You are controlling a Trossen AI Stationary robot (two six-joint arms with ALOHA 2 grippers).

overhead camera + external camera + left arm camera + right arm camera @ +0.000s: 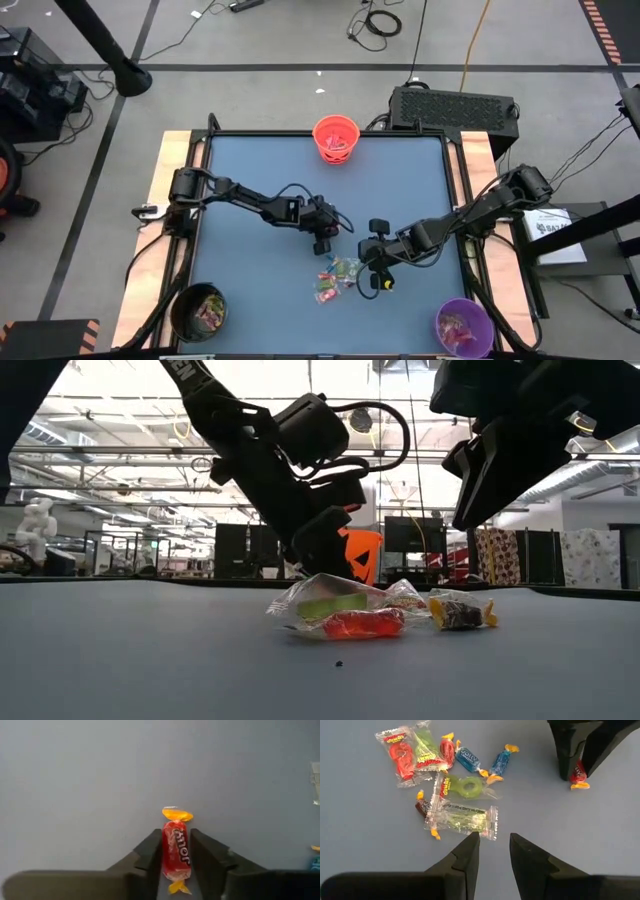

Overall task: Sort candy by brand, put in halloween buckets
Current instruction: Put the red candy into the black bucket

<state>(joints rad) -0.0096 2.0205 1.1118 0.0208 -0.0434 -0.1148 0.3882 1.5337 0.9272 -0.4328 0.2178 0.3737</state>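
since the left gripper is closing on a red candy, lift straight off the surface toward its bucket; right gripper hovers open over the pile

A red candy with yellow twisted ends lies flat on the table between the left gripper's fingers. Beside the right gripper, right before its parted fingers, lies the candy pile: clear packets with green and red gummy rings, two blue twists, a red twist and a dark one, all flat and partly overlapping. The orange bucket stands upright at the far edge, well beyond the left gripper. The black bucket and purple bucket sit at the near corners, each holding sweets, the purple nearer the right gripper.
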